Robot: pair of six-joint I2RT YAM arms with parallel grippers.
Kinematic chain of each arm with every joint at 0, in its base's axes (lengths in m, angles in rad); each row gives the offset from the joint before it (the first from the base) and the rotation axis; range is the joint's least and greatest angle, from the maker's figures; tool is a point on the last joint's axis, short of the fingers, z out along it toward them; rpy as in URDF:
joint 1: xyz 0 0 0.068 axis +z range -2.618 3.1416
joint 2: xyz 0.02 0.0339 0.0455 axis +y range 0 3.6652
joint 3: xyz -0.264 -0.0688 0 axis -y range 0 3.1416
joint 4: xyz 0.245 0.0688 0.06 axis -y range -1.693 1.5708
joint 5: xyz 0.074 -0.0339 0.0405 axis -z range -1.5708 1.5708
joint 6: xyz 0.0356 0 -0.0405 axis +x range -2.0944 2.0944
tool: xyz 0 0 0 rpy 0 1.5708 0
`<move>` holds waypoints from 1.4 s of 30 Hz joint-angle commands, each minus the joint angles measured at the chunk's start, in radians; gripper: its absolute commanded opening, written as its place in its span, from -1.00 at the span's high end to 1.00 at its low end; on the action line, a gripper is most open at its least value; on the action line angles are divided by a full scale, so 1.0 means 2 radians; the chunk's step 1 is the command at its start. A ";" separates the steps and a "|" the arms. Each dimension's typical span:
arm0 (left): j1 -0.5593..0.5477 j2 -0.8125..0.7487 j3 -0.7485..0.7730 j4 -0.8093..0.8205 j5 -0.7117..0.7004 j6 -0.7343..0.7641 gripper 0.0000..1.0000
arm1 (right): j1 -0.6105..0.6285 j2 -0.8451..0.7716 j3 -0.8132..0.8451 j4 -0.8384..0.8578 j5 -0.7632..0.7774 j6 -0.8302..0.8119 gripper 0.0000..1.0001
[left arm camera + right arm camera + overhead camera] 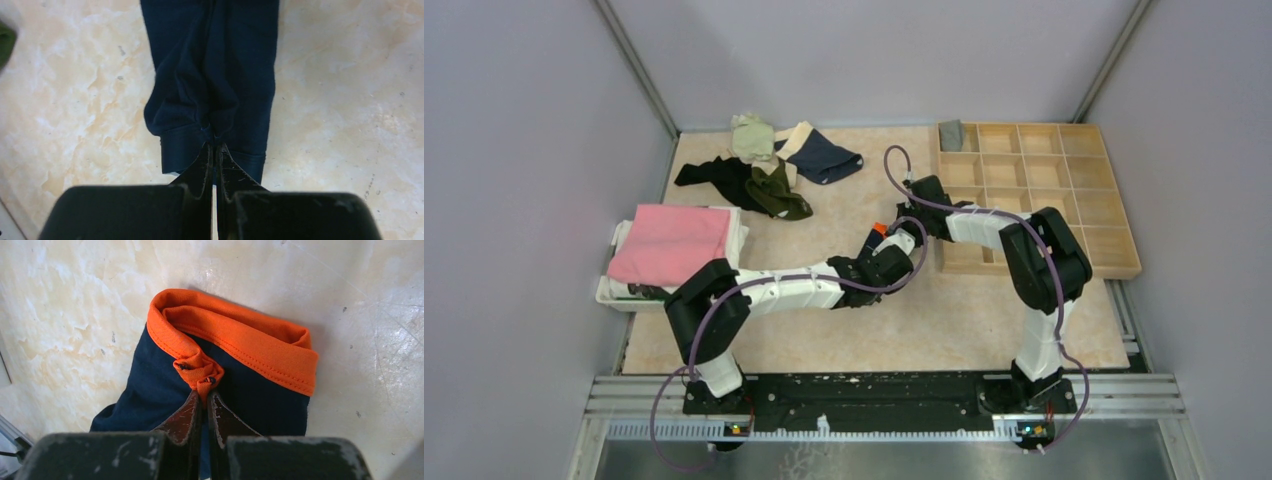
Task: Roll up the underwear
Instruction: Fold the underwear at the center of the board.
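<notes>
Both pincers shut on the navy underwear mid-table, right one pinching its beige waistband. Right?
Wrong on colour: the waistband pinched by the right pincer is orange, not beige, per the right wrist view. The rest holds: both pincers are shut on the navy underwear, the left pincer at its hem.

The left arm rises from its base at the near left, bends sharply at the elbow and stretches low to the right. The right arm stands up from the near right and folds back leftward, so the two wrists meet near the middle. The left gripper has its fingers pressed together on a hem of the navy underwear, and the right gripper pinches the garment's orange waistband just as tightly.
</notes>
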 commanded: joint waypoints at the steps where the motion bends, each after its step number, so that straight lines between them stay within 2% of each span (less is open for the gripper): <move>1: 0.000 0.001 -0.013 0.048 0.044 0.014 1.00 | -0.001 0.020 0.001 -0.003 0.007 -0.004 1.00; 13: -0.003 -0.008 -0.029 0.033 0.094 0.030 1.00 | -0.004 0.021 0.006 -0.009 0.007 -0.004 1.00; 26: -0.015 -0.023 0.015 -0.032 0.111 0.058 1.00 | -0.004 0.020 0.007 -0.012 0.011 -0.005 1.00; 33: -0.016 -0.004 0.017 -0.028 0.124 0.052 1.00 | -0.005 0.024 0.007 -0.012 0.008 -0.006 1.00; 42: -0.016 0.024 -0.011 0.018 0.149 0.022 1.00 | -0.005 0.030 0.006 -0.011 0.007 -0.006 1.00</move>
